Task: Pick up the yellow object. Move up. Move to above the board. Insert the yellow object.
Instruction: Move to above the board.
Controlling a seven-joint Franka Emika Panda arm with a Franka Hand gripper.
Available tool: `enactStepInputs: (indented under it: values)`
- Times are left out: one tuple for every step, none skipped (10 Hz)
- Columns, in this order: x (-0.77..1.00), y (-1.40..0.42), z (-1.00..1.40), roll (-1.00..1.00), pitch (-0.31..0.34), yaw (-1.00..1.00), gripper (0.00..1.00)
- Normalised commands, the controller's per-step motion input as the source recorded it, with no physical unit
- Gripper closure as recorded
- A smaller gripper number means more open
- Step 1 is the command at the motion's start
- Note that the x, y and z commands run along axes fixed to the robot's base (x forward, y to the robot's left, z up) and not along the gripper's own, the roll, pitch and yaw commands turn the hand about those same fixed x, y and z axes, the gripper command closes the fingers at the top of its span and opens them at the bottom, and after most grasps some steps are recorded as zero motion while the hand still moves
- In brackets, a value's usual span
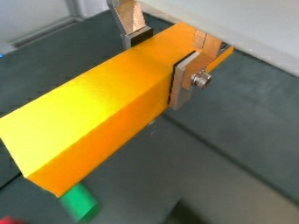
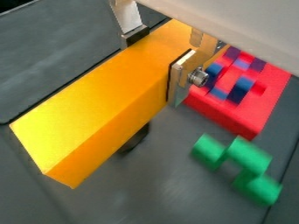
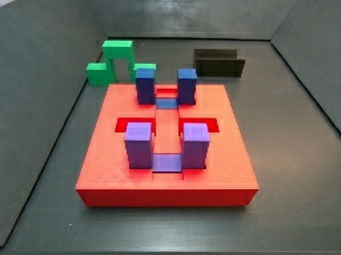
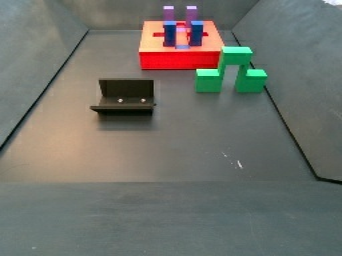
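My gripper (image 1: 162, 59) is shut on the yellow object (image 1: 105, 114), a long smooth yellow-orange bar, with one silver finger on each long side; both wrist views show this (image 2: 159, 58). The bar (image 2: 105, 114) hangs above the dark floor. The red board (image 2: 251, 109) with blue and purple posts lies to the right of the bar in a wrist view. Both side views show the board (image 3: 107, 159) (image 4: 160, 58) with upright blue posts (image 3: 164, 85) and purple posts (image 3: 140, 144). Neither the gripper nor the bar appears in the side views.
A green arch-shaped block (image 3: 118, 60) stands on the floor next to the board in both side views (image 4: 230, 72) and shows in both wrist views (image 2: 239, 162) (image 1: 79, 203). The dark fixture (image 4: 124, 98) stands apart on the floor (image 3: 220, 63). Grey walls ring the floor.
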Motion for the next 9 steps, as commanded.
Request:
enactStepInputs:
  values:
    - [-0.09, -1.40, 0.17, 0.03, 0.107, 0.10, 1.00]
    - [-0.09, -1.40, 0.17, 0.00, 0.050, 0.05, 1.00]
    - [-0.10, -1.40, 0.18, 0.00, 0.029, 0.04, 1.00]
    - [-0.10, -1.40, 0.18, 0.00, 0.021, 0.03, 1.00]
    - [-0.10, -1.40, 0.18, -0.01, 0.022, 0.02, 1.00]
    - [-0.08, -1.40, 0.20, 0.02, 0.031, 0.01, 1.00]
    - [-0.07, -1.40, 0.22, 0.00, 0.049, 0.01, 1.00]
    - [-0.05, -1.40, 0.23, 0.01, 0.074, 0.01, 1.00]
    - [-0.01, -0.92, 0.15, 0.01, 0.091, 0.01, 1.00]
